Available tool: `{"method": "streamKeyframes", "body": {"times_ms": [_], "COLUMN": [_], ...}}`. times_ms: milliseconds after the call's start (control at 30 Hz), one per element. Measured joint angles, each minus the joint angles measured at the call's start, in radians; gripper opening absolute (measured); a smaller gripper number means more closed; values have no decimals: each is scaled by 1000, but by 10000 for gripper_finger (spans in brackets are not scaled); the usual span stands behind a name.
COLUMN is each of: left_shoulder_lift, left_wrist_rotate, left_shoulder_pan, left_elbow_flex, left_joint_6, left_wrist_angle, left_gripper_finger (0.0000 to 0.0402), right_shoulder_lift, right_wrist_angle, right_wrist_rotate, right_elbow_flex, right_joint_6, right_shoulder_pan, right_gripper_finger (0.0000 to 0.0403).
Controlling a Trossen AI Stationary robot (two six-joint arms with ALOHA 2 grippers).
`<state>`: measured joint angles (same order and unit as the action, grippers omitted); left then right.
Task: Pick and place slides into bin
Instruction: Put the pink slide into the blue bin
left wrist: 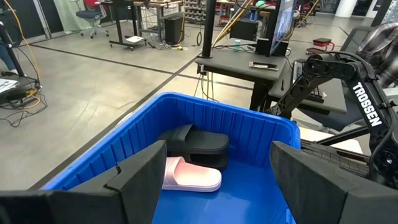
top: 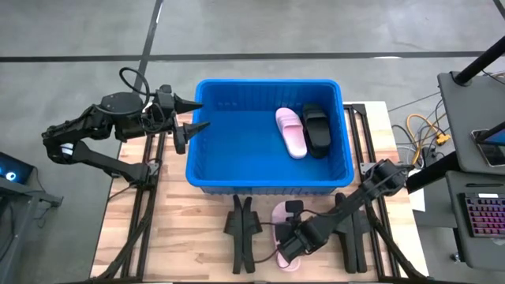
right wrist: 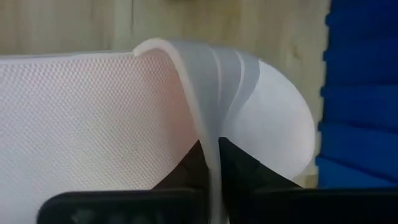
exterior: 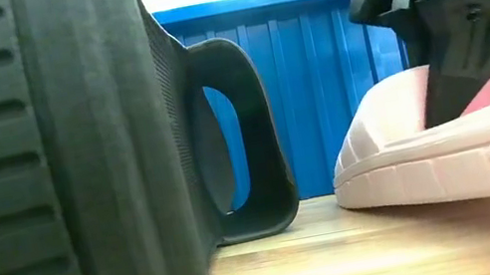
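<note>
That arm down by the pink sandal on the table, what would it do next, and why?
Probably lift. The right gripper appears shut on the strap of the pink slide, which rests on the table just outside the blue bin. One pink and one black slide already lie inside, so raising it to clear the rim seems the likely step. The left gripper hangs open at the bin's other end.

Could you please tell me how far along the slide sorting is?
Done: one pink slide and one black slide lie in the blue bin. In hand: the right gripper pinches the second pink slide's strap on the table. Left: black slides on the table. The left gripper is open at the bin's left rim.
</note>
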<state>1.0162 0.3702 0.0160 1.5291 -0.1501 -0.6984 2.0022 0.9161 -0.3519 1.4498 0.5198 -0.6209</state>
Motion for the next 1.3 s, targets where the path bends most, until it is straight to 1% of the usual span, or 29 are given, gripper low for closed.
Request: {"method": "streamKeyframes", "body": {"times_ms": [133,300,467,633,800,900,1000,1100,1167,1233,1300], "left_shoulder_lift": [-1,0,0,0,1,2,3,4,4,3,2], "left_wrist_rotate": [0,0,0,0,0,0,0,0,1,3,4], "left_shoulder_pan": [0,0,-1,-1,-1,-1,-1,-1,-1,-1,-1], "left_elbow_flex": [0,0,0,0,0,0,0,0,0,1,1], "left_joint_6": [0,0,0,0,0,0,0,0,1,2,8], "left_wrist_angle": [0,0,0,0,1,0,1,17,42,71,92], "left_gripper_finger": [272,272,272,272,272,272,272,272,272,272,272], "right_shoulder_lift": [-34,-119,-222,-329,-422,-481,-534,-584,-615,-641,-662], "right_wrist_angle": [7,29,37,34,23,13,18,27,36,39,39], "right_wrist_rotate": [87,157,180,164,45,-35,-86,-88,-84,-58,-11], "right_elbow_flex": [0,34,78,120,155,166,166,165,165,165,165], "right_joint_6": [4,4,3,3,-5,-38,-85,-93,-127,-195,-263], "right_shoulder_pan": [0,-1,2,15,41,61,93,158,211,271,340], "right_gripper_finger": [12,10,10,9,9,9,9,9,9,9,9]}}
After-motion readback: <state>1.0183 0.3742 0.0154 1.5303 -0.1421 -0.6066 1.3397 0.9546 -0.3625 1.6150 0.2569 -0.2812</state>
